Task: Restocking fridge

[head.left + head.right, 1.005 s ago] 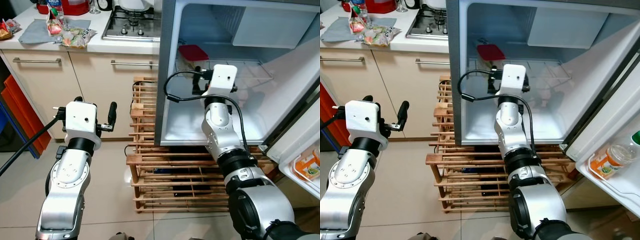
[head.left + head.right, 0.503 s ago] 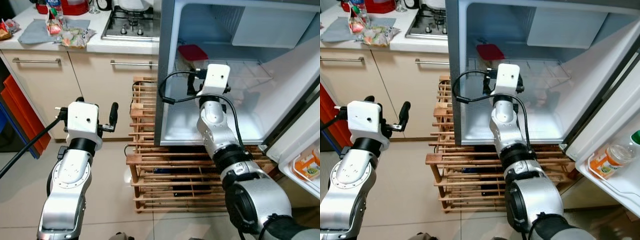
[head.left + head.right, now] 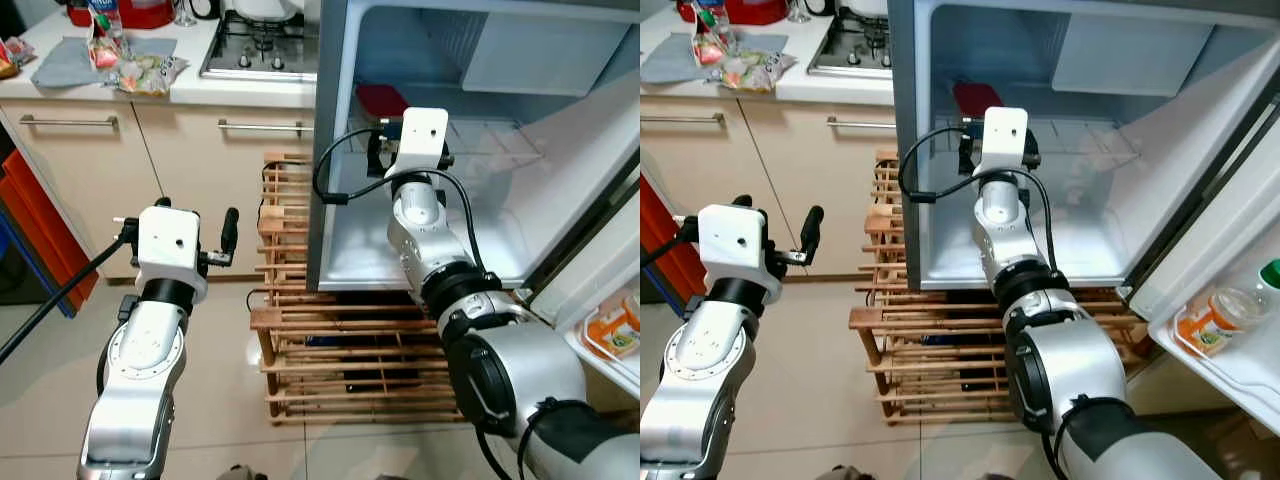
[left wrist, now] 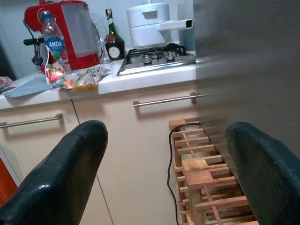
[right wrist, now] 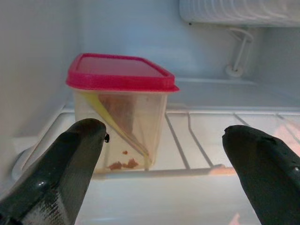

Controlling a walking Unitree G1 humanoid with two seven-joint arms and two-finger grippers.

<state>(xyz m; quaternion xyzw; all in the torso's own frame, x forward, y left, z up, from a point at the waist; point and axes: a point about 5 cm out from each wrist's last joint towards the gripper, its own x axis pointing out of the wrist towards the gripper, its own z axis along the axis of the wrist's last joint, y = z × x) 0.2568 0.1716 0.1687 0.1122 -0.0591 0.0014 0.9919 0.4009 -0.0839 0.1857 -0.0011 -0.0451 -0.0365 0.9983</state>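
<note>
The fridge [image 3: 333, 200] stands open before me. A clear tub with a red lid [image 5: 119, 110] sits at the left end of its wire shelf [image 5: 211, 136], close to the side wall, and shows as a red lid [image 3: 383, 99] from above. My right gripper [image 5: 166, 136] is inside the fridge, just in front of the tub and level with it, open and empty, not touching it. My left gripper [image 4: 168, 140] hangs open and empty in front of the kitchen cabinet, left of the fridge.
The fridge door [image 3: 1230, 250] swings out at the right; its shelf holds a clear bottle with an orange label [image 3: 1212, 322]. A wooden rack [image 3: 330, 340] stands under the fridge. Snack packs and a water bottle [image 3: 128, 65] lie on the counter beside the hob [image 3: 262, 55].
My right arm has swung left and deeper into the fridge, bringing its wrist closer to the red-lidded tub. The left arm has barely moved.
</note>
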